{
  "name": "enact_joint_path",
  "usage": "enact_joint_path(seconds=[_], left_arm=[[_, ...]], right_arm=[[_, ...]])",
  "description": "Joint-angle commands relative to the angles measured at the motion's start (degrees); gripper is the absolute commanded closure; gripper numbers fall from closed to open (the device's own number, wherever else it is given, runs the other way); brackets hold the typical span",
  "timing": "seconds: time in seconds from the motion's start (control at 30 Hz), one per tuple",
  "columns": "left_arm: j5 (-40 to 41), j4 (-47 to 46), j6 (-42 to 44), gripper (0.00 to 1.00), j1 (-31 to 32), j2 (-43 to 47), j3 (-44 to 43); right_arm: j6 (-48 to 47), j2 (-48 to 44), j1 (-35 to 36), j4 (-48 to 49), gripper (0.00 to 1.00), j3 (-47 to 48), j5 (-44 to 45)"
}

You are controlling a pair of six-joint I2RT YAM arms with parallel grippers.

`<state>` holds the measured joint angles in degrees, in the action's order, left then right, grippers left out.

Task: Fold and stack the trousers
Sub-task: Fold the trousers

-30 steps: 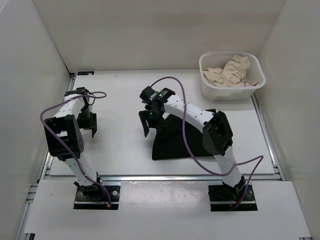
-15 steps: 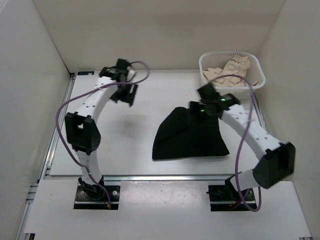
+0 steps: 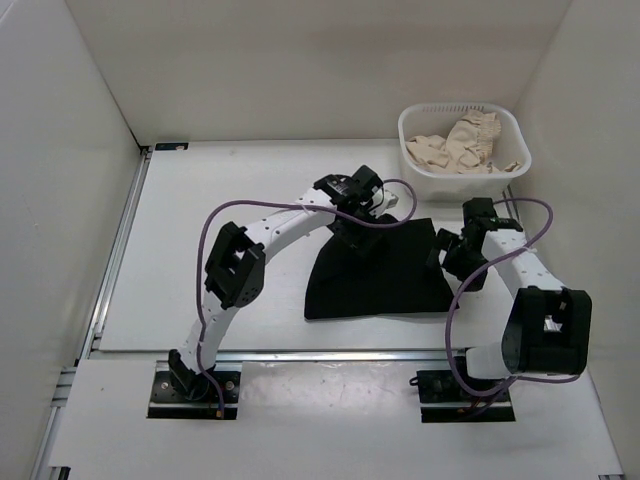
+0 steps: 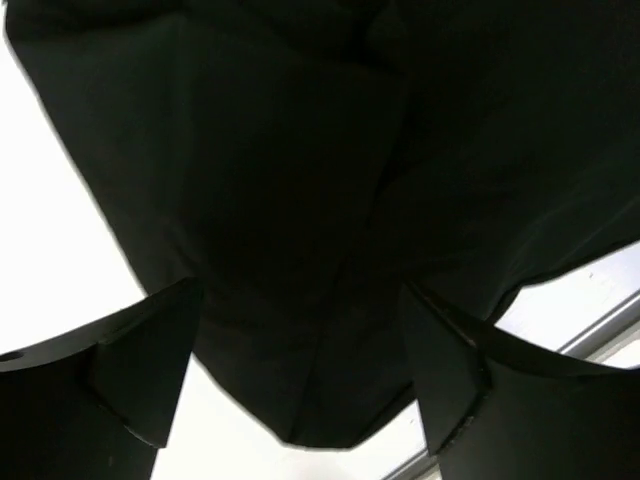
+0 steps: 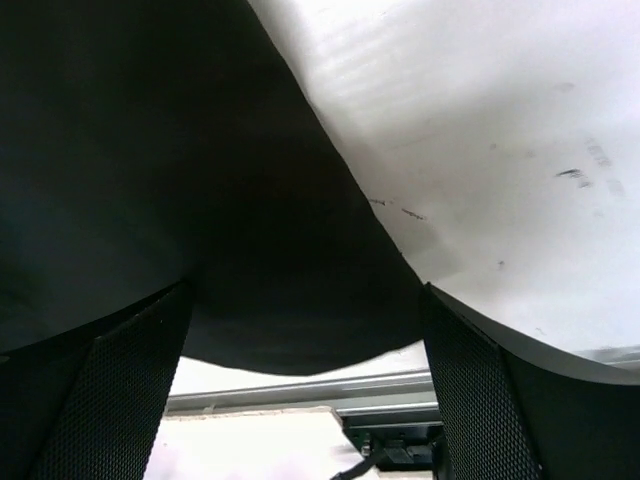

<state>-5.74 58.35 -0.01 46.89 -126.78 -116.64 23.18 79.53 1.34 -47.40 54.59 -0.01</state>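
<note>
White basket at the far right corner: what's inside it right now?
Crumpled beige frilly garments lie in the white basket, reaching near its rim. Anything beneath them, including the basket's floor, is covered and cannot be seen.

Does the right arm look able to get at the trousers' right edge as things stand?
Probably yes: the right gripper hangs open over the trousers' right edge with nothing between them, and the left gripper is at the far edge, clear of it.
</note>
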Motion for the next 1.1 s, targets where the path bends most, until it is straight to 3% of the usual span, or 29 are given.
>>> enact_joint_path(seconds=[0.0, 0.07, 0.1, 0.17, 0.2, 0.33, 0.57, 0.6, 0.7, 0.83, 1.0, 1.07], left_arm=[[-0.8, -4.1, 0.0, 0.12, 0.0, -0.3, -2.8], [1.9, -5.4, 0.0, 0.22, 0.0, -1.7, -2.8], [3.4, -5.4, 0.0, 0.38, 0.0, -2.5, -2.8], [8.6, -6.9, 0.0, 0.59, -0.5, -3.1, -2.8], [10.1, -6.9, 0.0, 0.75, -0.5, -3.1, -2.8], [16.9, -9.6, 0.0, 0.86, -3.7, -3.1, -1.6], [19.4, -9.6, 0.0, 0.83, -11.2, -1.1, 1.4], [17.7, -9.6, 0.0, 0.70, -11.2, -0.4, 3.0], [17.7, -9.6, 0.0, 0.48, -12.5, 1.5, 6.1], [17.7, -7.7, 0.0, 0.32, -12.5, 2.9, 9.1], [17.7, -7.1, 0.0, 0.30, -14.1, 8.4, 13.7], [17.0, -6.6, 0.0, 0.30, -14.7, 10.8, 15.4]], right_arm=[[-2.0, 0.8, -1.4, 6.3, 0.03, -4.2, -7.8], [-2.0, 1.4, -1.4, 7.7, 0.03, -5.7, -8.6], [-2.0, 2.0, -1.4, 7.7, 0.03, -6.9, -9.1], [-2.5, 2.0, -1.4, 8.2, 0.03, -8.0, -9.1], [-2.5, 2.0, -1.4, 8.7, 0.03, -9.2, -9.1], [-2.5, 2.7, -1.4, 9.5, 0.04, -11.4, -9.1], [-4.5, 2.0, -1.4, 10.1, 0.04, -12.7, -10.8], [-5.3, 2.0, -1.4, 9.6, 0.04, -12.7, -11.7], [-6.7, 2.0, -1.4, 9.6, 0.04, -11.2, -12.3], [-9.3, 2.6, -1.4, 6.6, 0.04, -5.7, -12.2], [-8.8, 1.3, -2.7, 2.1, 0.04, 1.0, -5.8], [-5.2, 0.7, -3.3, 1.5, 0.09, 3.9, -1.7]])
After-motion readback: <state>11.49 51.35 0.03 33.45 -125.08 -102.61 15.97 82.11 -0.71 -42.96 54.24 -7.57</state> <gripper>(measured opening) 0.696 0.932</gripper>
